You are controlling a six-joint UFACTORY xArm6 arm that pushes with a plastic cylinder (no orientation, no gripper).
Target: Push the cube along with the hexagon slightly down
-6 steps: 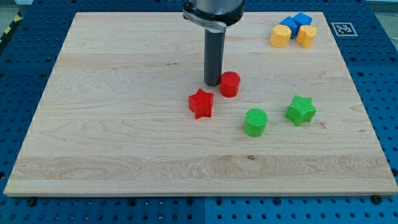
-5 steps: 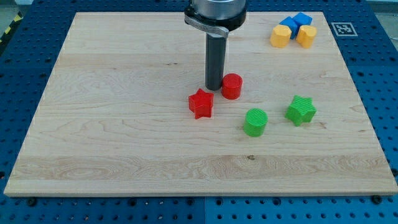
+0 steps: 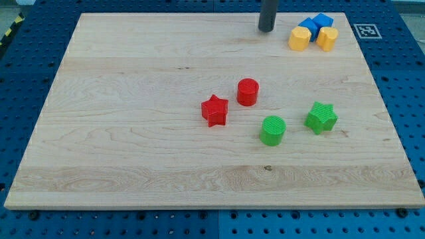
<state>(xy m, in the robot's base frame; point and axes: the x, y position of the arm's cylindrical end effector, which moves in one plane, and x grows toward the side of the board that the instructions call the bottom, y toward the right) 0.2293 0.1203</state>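
One moment after standing beside the red cylinder (image 3: 247, 91), my tip (image 3: 266, 29) now sits near the desk (image 3: 133, 99) top edge, just left of the blue cube (image 3: 321, 20) and yellow hexagon (image 3: 327, 38). It carries no jaws and holds nothing. Open board lies below that cluster.

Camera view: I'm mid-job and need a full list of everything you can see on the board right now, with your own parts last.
Board: one, pale wood, fills most of the view, on a blue perforated base.
Red star: one, near the board's middle.
Red cylinder: one, just up and to the view's right of the red star, apart from it.
Green cylinder: one, below and right of the red cylinder.
Green star: one, right of the green cylinder.
Blue blocks: two, top right corner; shapes hard to make out.
Yellow blocks: two, top right, in front of the blue ones, clustered with them.
Marker tag: one, black and white, off the board's top right corner.
My tip: dark rod, at the view's top, left of the blue and yellow cluster, not touching it.
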